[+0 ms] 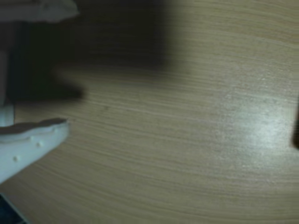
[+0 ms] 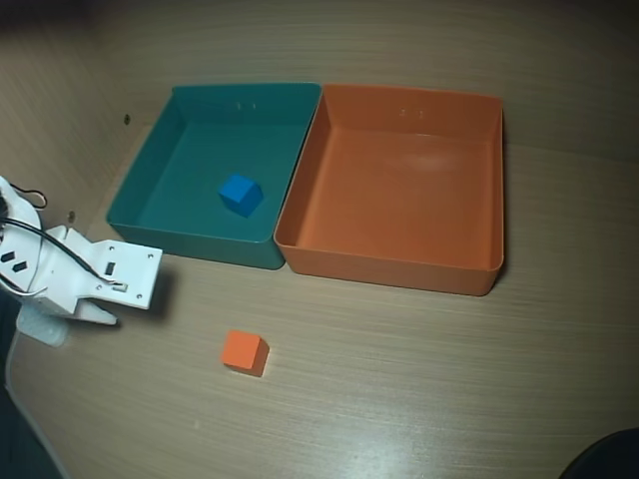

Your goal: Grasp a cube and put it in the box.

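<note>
The small orange cube (image 2: 244, 351) rests on the wooden table in the overhead view, in front of the two boxes and apart from them. Behind it to the right stands the large orange box (image 2: 391, 269), with nothing inside. The arm's white wrist (image 2: 108, 275) is at the left edge, well to the left of the cube. In the wrist view my gripper (image 1: 70, 67) is open, its two white fingers (image 1: 32, 136) spread wide over bare wood with nothing between them. The cube's edge just shows in the wrist view, but the box does not.
A teal-green box (image 2: 150, 175) stands wall to wall with the orange box on its left and holds a small blue cube (image 2: 240, 194). The orange cube's shaded edge cuts into the wrist view's right edge.
</note>
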Controlling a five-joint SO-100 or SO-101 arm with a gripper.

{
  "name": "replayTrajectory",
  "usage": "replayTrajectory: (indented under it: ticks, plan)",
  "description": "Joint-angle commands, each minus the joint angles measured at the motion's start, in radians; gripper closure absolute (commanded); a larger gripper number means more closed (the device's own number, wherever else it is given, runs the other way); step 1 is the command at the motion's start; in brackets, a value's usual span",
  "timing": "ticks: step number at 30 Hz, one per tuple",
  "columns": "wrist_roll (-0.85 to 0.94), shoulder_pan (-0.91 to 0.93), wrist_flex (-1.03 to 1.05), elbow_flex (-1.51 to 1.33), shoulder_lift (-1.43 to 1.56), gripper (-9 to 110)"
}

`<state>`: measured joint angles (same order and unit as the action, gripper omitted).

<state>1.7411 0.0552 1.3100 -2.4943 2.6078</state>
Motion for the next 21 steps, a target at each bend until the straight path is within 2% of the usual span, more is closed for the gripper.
replayTrajectory:
  ticks: [1,5,21]
  plan:
    - [0.009,-0.011,-0.008,0.196,-0.13,68]
    - [0.009,-0.011,-0.008,0.365,-0.291,63]
    - [0.009,0.005,-0.008,0.936,-0.847,63]
